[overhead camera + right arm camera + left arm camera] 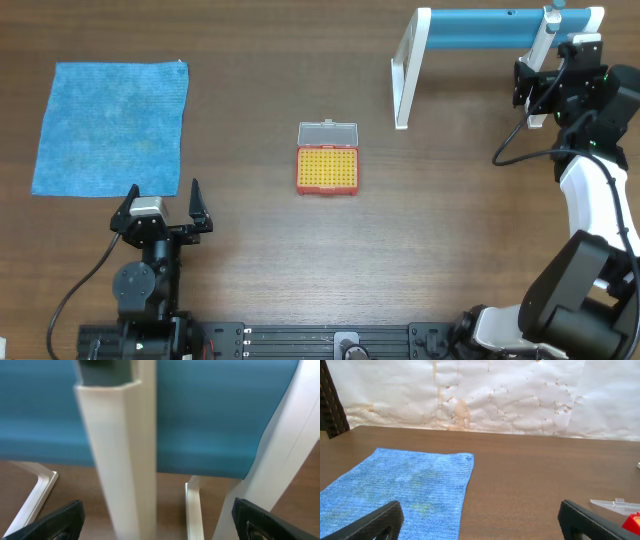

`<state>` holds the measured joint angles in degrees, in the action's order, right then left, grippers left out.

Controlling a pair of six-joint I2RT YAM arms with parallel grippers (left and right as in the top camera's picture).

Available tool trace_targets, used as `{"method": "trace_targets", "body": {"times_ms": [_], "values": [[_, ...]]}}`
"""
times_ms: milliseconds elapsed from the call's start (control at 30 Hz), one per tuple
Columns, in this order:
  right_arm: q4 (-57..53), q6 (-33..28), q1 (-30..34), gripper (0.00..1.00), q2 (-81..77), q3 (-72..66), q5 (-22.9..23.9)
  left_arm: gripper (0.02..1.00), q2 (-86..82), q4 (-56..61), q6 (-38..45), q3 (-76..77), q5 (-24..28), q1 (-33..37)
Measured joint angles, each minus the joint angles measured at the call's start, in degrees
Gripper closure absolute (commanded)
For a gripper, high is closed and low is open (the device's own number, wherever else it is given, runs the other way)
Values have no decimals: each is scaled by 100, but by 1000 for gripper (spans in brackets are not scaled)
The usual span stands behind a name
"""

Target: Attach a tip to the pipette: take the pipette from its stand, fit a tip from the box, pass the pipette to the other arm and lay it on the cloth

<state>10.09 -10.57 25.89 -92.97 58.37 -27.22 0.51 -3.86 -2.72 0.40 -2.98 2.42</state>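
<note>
1. The pipette [122, 450] hangs on the stand [480, 28] at the table's far right. In the right wrist view it is a pale, blurred upright shaft in front of the stand's blue bar, cut off at top and bottom. Any marking on it is too blurred to read.
2. The right gripper [157, 515] faces the stand with its fingers spread wide and holds nothing. The pipette stands ahead of the gap, nearer one finger.
3. The left gripper [160, 203] sits near its base, just below the cloth [110, 128], fingers wide apart and holding nothing.
4. The cloth lies flat at the table's left. Its near part is cut off in the left wrist view.
5. The tip box [328, 168] stands mid-table with its lid open. The left wrist view catches just a corner of it.
</note>
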Motion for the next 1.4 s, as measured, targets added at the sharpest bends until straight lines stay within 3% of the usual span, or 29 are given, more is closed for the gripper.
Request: {"method": "trace_targets", "body": {"times_ms": [333,533,667,833,1000,1167,1400], "values": [[278,356,-50,86,-221,0,-20,23,0,0,0,0,0,0],[387,560,-136,358,-271,0,-26,23,0,0,0,0,0,0],[389,599,-160,428,-273,0,-22,20,0,0,0,0,0,0],[363,651,-160,647,-273,0,-20,20,0,0,0,0,0,0],[363,688,-160,805,-273,0,-26,20,0,0,0,0,0,0],[363,688,-160,919,-273,0,-39,23,0,0,0,0,0,0],[125,688,-160,919,-107,0,-39,20,0,0,0,0,0,0]]}}
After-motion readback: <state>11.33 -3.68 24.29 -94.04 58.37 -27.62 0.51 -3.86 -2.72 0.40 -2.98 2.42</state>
